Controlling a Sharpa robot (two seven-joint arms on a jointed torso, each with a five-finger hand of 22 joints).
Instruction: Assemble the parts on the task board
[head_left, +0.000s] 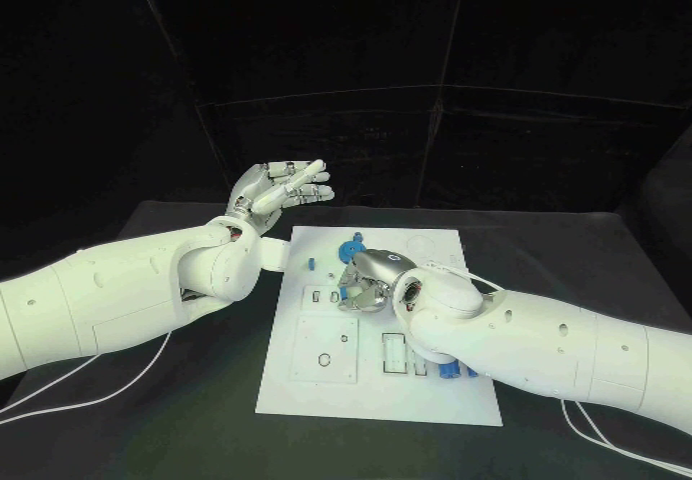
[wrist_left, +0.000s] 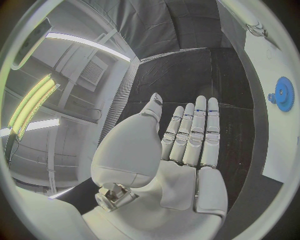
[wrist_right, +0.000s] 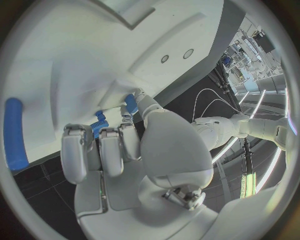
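Observation:
The white task board (head_left: 378, 375) lies in the middle of the black table. My right hand (head_left: 369, 283) is curled down over the board's upper middle. In the right wrist view its fingers (wrist_right: 103, 150) and thumb close round a small blue part (wrist_right: 99, 125) above the board's surface (wrist_right: 62, 60), with another bit of blue (wrist_right: 130, 103) by the thumb tip. A blue gear (head_left: 351, 248) stands on the board just beyond this hand. My left hand (head_left: 281, 187) is raised above the table's far left, open, fingers straight, holding nothing (wrist_left: 187, 145). The left wrist view also shows the gear (wrist_left: 284, 93).
A long blue cylinder (wrist_right: 14, 133) lies on the board near my right hand. Two blue pieces (head_left: 456, 372) sit by the board's near right edge, under my right forearm. Bare black table (head_left: 577, 250) lies right of the board.

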